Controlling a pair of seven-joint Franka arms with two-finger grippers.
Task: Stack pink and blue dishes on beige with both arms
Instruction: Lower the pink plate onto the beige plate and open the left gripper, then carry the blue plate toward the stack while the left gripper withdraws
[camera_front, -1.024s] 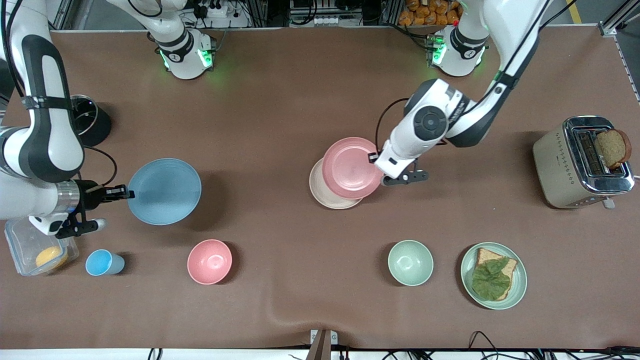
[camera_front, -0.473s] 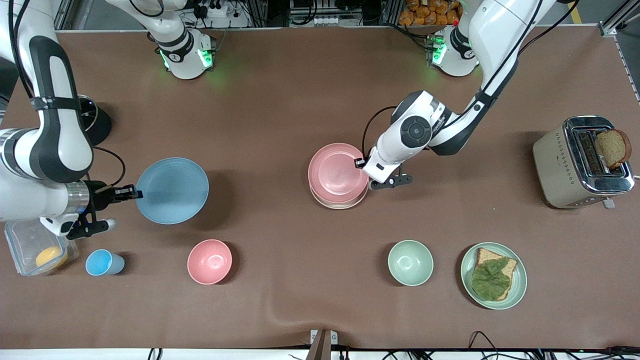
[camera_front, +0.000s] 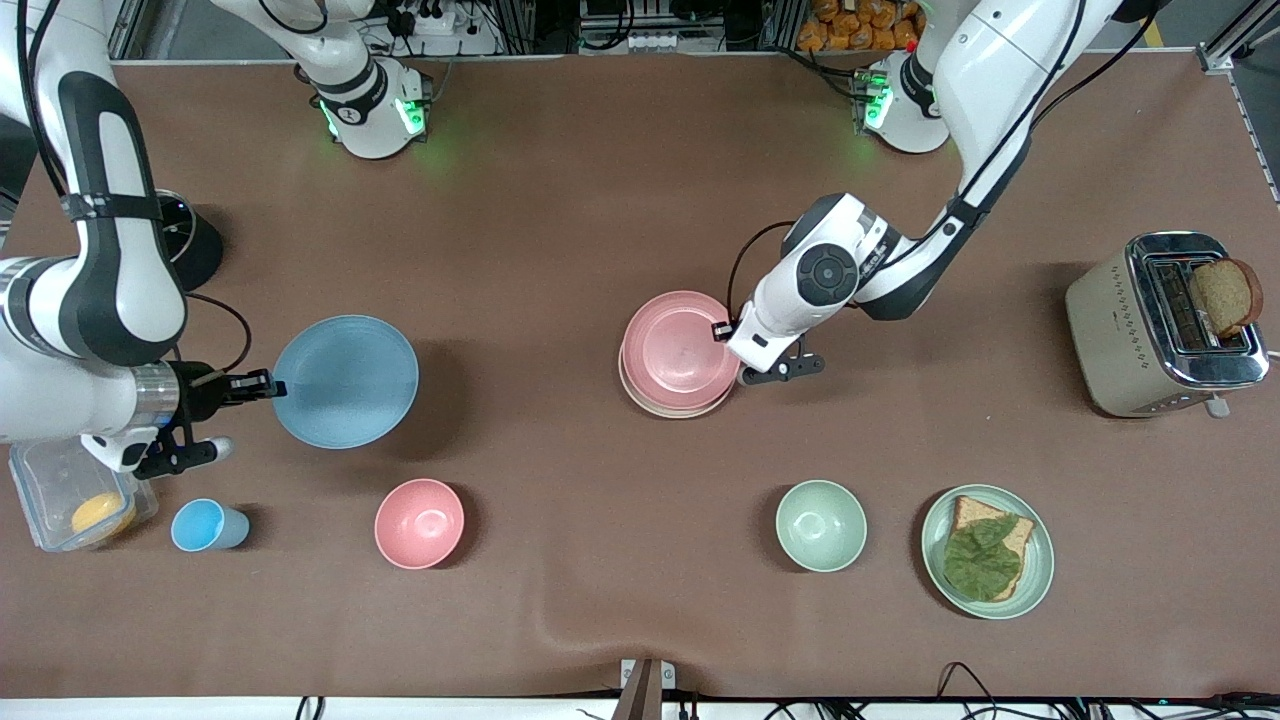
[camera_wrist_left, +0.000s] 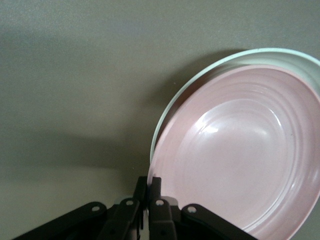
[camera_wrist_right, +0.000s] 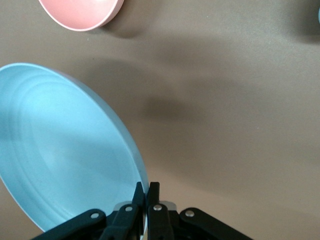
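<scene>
The pale pink plate (camera_front: 678, 350) lies almost centred over the beige plate (camera_front: 672, 411), whose rim shows only as a thin crescent under it. My left gripper (camera_front: 722, 330) is shut on the pink plate's rim at the side toward the left arm's end. In the left wrist view the pink plate (camera_wrist_left: 235, 155) sits slightly tilted inside the pale rim of the beige plate (camera_wrist_left: 200, 75), pinched by the left gripper (camera_wrist_left: 150, 182). My right gripper (camera_front: 270, 383) is shut on the rim of the light blue plate (camera_front: 345, 380), held above the table. The right wrist view shows that blue plate (camera_wrist_right: 60, 150) in the right gripper (camera_wrist_right: 148, 187).
A pink bowl (camera_front: 419, 523), a blue cup (camera_front: 205, 525) and a clear box (camera_front: 60, 500) stand nearer the camera at the right arm's end. A green bowl (camera_front: 821, 525), a green plate (camera_front: 1040, 570) with a sandwich and a toaster (camera_front: 1160, 325) stand toward the left arm's end.
The left gripper carried the pink plate from an offset spot to nearly centred over the beige plate and lowered it. The right gripper shifted the blue plate slightly toward the table's middle.
</scene>
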